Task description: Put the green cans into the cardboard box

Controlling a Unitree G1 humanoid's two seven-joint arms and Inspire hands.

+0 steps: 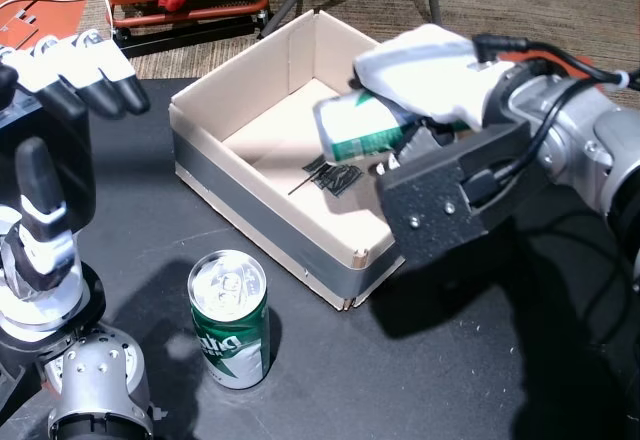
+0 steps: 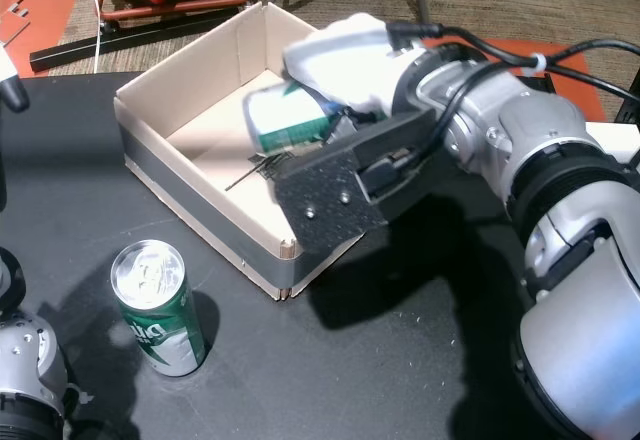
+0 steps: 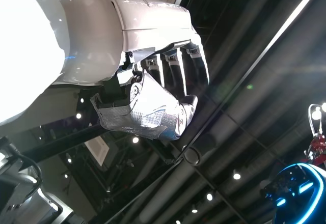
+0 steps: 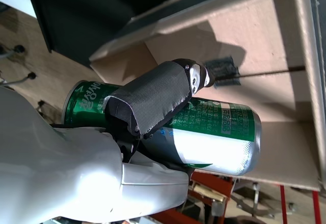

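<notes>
Right hand (image 1: 425, 85) grips a green can (image 1: 365, 128) on its side above the cardboard box (image 1: 205, 145). Second can (image 1: 229, 318) stands upright on the bench (image 1: 420, 380), just beside the box. Left hand (image 3: 153, 89) empty, fingers loosely curled.

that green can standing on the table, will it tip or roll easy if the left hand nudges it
Probably tips fairly easily: the green can stands upright, tall and narrow on the black table. Once down, its round body would likely roll. Its smooth shiny wall may slip in the fingers. The tab looks unopened, so perhaps full and heavier, but I cannot confirm that.
</notes>
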